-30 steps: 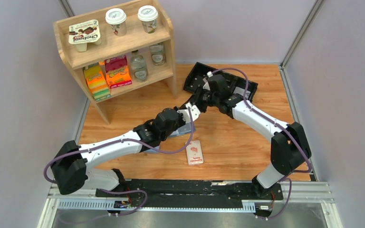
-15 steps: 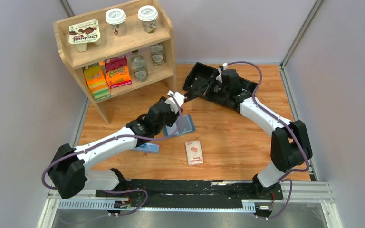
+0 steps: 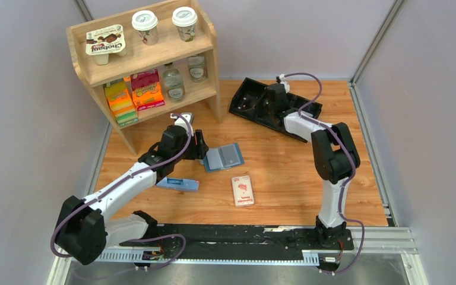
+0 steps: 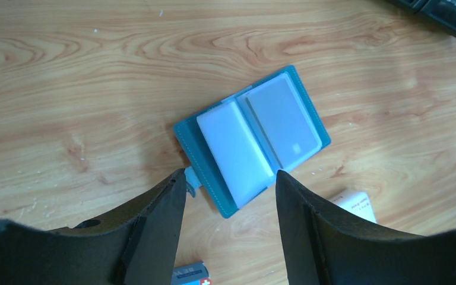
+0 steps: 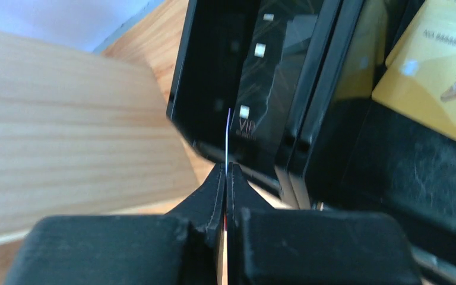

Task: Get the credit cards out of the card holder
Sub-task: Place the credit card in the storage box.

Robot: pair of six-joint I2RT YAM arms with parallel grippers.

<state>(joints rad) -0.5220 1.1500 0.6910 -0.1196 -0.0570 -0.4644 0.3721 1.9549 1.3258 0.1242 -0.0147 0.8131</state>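
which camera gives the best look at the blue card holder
Left wrist: the card holder lies open and flat there, with both panels in full view. The top view shows it too, but only small. The right wrist view misses it.

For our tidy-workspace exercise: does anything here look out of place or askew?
Nothing is spilled or broken. The black tray lies skewed on the table at the back, and the holder lies open, also at a slant. The right jaws pinch a thin card edge-on at the tray.

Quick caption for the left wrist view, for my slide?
Left gripper open over the card holder, lying unfolded on the wooden table.
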